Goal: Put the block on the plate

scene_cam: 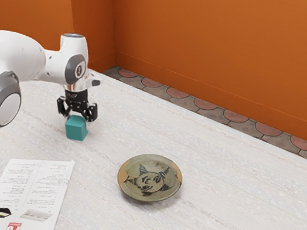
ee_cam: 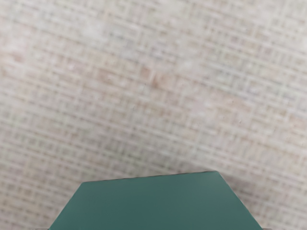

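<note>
The black gripper (scene_cam: 78,118) points down at the exterior view's left, shut on the upper part of the teal block (scene_cam: 76,129). The block is upright; whether its base touches the table I cannot tell. In the wrist view the block (ee_cam: 156,203) is large at the lower edge, with pale table surface beyond it. A round, green-brown plate (scene_cam: 150,179) with a dark drawn pattern lies apart from the block, toward the exterior view's right and nearer that camera.
An open printed page (scene_cam: 30,191) lies on the white table (scene_cam: 234,195) at the exterior view's lower left, beside the plate. An orange wall (scene_cam: 231,45) stands beyond the table's far edge, with tiled floor between.
</note>
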Robot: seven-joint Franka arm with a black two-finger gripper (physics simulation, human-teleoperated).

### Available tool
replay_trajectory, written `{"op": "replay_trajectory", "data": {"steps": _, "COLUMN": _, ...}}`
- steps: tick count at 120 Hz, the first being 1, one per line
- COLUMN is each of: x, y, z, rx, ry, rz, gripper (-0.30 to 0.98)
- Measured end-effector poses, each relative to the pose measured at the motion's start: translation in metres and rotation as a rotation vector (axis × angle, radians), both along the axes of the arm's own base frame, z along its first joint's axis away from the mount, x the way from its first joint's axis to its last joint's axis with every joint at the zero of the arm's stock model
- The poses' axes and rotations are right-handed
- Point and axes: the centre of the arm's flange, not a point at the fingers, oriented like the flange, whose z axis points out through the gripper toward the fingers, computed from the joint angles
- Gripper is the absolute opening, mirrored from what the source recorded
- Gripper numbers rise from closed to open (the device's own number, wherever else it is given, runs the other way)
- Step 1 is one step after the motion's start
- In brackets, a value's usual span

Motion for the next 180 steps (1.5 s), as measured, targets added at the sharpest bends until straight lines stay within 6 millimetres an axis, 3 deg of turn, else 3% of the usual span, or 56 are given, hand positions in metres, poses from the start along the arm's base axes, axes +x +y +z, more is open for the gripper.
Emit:
{"op": "replay_trajectory", "data": {"steps": 13, "x": 0.000, "y": 0.000, "z": 0.000, "rx": 0.000, "ry": -0.002, "rz": 0.001, "gripper": 0.44}}
{"op": "replay_trajectory", "data": {"steps": 48, "x": 0.001, "y": 0.000, "z": 0.009, "rx": 0.003, "ry": -0.008, "rz": 0.001, "gripper": 0.39}}
{"op": "replay_trajectory", "data": {"steps": 64, "x": 0.009, "y": -0.010, "z": 0.033, "rx": 0.002, "ry": -0.029, "rz": -0.017, "gripper": 0.38}}
{"op": "replay_trajectory", "data": {"steps": 72, "x": 0.016, "y": -0.044, "z": 0.052, "rx": -0.004, "ry": -0.042, "rz": -0.067, "gripper": 0.38}}
{"op": "replay_trajectory", "data": {"steps": 86, "x": 0.023, "y": -0.148, "z": 0.072, "rx": -0.020, "ry": -0.042, "rz": -0.206, "gripper": 0.37}}
{"op": "replay_trajectory", "data": {"steps": 104, "x": -0.001, "y": -0.248, "z": 0.076, "rx": -0.078, "ry": 0.000, "rz": -0.319, "gripper": 0.37}}
{"op": "replay_trajectory", "data": {"steps": 117, "x": -0.020, "y": -0.298, "z": 0.073, "rx": -0.110, "ry": 0.023, "rz": -0.367, "gripper": 0.37}}
{"op": "replay_trajectory", "data": {"steps": 137, "x": -0.033, "y": -0.332, "z": 0.054, "rx": -0.135, "ry": 0.047, "rz": -0.369, "gripper": 0.37}}
{"op": "replay_trajectory", "data": {"steps": 146, "x": -0.033, "y": -0.336, "z": 0.047, "rx": -0.140, "ry": 0.050, "rz": -0.352, "gripper": 0.38}}
{"op": "replay_trajectory", "data": {"steps": 168, "x": -0.034, "y": -0.337, "z": 0.045, "rx": -0.149, "ry": 0.049, "rz": -0.312, "gripper": 0.55}}
{"op": "replay_trajectory", "data": {"steps": 174, "x": -0.034, "y": -0.337, "z": 0.060, "rx": -0.151, "ry": 0.031, "rz": -0.308, "gripper": 0.58}}
{"op": "replay_trajectory", "data": {"steps": 180, "x": -0.037, "y": -0.334, "z": 0.107, "rx": -0.146, "ry": -0.017, "rz": -0.317, "gripper": 0.60}}
